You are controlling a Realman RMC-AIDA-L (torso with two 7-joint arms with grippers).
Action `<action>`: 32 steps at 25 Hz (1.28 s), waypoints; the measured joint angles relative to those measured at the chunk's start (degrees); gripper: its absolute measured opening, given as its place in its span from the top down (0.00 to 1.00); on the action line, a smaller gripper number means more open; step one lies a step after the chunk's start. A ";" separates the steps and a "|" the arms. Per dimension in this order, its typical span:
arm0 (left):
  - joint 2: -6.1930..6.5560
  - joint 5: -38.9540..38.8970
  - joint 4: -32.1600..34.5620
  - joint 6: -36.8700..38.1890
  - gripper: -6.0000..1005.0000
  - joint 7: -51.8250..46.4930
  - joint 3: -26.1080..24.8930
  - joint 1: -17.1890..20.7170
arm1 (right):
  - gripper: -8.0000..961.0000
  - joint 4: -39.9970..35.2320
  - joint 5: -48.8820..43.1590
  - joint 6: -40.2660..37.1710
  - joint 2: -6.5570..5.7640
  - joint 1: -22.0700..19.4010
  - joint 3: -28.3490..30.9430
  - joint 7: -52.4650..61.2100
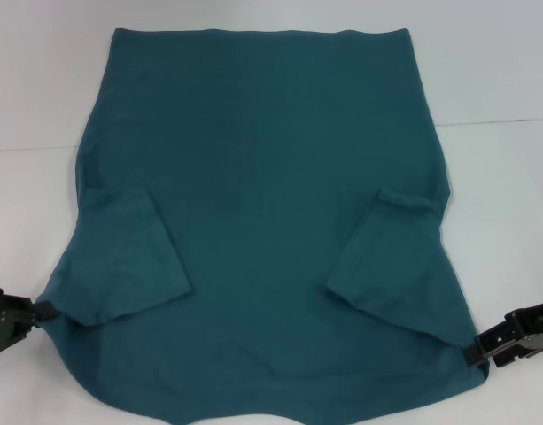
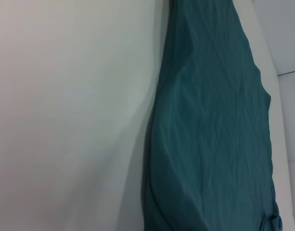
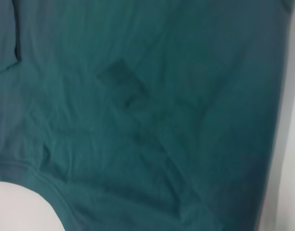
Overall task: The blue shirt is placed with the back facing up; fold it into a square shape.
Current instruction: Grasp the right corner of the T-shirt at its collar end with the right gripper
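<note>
The blue shirt (image 1: 262,177) lies spread on the white table (image 1: 32,88), hem at the far side, both short sleeves folded inward onto the body. My left gripper (image 1: 42,310) is at the shirt's near left corner and is shut on the fabric there. My right gripper (image 1: 475,350) is at the near right corner, part open at the fabric. The left wrist view shows the shirt's side (image 2: 210,144) running along the table (image 2: 65,120). The right wrist view is filled by shirt fabric (image 3: 137,120) with a curved edge near the table (image 3: 12,207).
White table surface surrounds the shirt on the left, right and far sides. A thin seam line (image 1: 501,121) crosses the table at the right. The shirt's near edge runs off the bottom of the head view.
</note>
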 joint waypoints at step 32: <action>-0.18 -0.03 -0.26 -0.73 0.97 0.08 -0.04 0.09 | 0.37 0.18 -2.89 2.07 2.99 2.74 -1.32 0.83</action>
